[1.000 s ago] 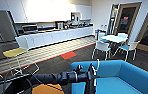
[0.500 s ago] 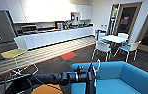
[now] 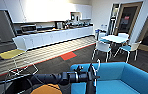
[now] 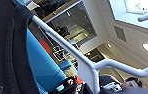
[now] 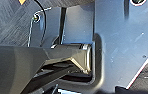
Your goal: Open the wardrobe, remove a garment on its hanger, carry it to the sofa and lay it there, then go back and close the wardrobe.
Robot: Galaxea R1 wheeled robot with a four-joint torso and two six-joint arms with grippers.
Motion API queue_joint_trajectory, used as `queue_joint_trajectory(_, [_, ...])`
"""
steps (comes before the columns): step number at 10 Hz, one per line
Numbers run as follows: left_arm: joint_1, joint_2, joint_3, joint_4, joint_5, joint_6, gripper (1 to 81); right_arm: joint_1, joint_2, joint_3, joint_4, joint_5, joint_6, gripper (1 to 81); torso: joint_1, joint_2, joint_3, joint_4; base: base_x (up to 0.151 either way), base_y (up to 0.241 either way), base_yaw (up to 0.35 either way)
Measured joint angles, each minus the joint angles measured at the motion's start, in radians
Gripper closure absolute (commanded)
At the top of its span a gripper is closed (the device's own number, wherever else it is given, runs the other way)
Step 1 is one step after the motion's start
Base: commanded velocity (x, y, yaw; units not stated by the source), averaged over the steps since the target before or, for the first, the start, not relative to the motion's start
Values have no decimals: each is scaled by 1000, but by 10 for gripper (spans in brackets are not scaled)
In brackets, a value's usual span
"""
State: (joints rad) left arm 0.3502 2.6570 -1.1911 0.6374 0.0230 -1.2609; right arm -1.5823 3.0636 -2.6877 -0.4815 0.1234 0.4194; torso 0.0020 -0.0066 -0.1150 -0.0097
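Note:
My left arm reaches in across the lower part of the head view, and the left gripper (image 3: pixel 91 75) is shut on the white hanger (image 3: pixel 98 65), whose curved hook sticks up above it. The black garment (image 3: pixel 90 87) hangs below the gripper, just over the near left end of the blue sofa (image 3: pixel 130 77). In the left wrist view the hanger's white bar (image 4: pixel 65 45) runs across close to the camera. The garment's dark fabric (image 4: pixel 5 50) lies beside it, with the sofa's blue upholstery (image 4: pixel 42 65) behind.
A white table (image 3: pixel 115 38) with white and teal chairs (image 3: pixel 102 47) stands behind the sofa. A yellow-seated chair (image 3: pixel 11 53) is at the left. A long kitchen counter (image 3: pixel 55 37) runs along the back wall, and a red patch (image 3: pixel 68 55) marks the floor. A person (image 4: pixel 130 82) appears in the left wrist view.
The whole head view has shifted slightly as the robot moves. The left arm with the hanger sits in much the same place in the picture, still holding the garment over the sofa's end.

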Motion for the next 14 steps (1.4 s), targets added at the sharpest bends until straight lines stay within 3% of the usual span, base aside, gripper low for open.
queue_joint_trajectory(4, [-3, 22, -9, 2, 8, 0, 811, -5, 0, 0, 0, 1, 1, 10, -1, 0, -13, 0, 0, 0, 0])
queue_joint_trajectory(8, [-6, 122, -136, 5, 41, 4, 811, 2, 0, 0, 1, 1, 1, 10, 0, 0, -117, 0, 0, 0, 0])
queue_joint_trajectory(14, [-107, 272, -206, 2, 52, -11, 811, 12, 0, 0, 1, 6, 0, 10, 0, 1, -127, 0, 0, 0, 0])
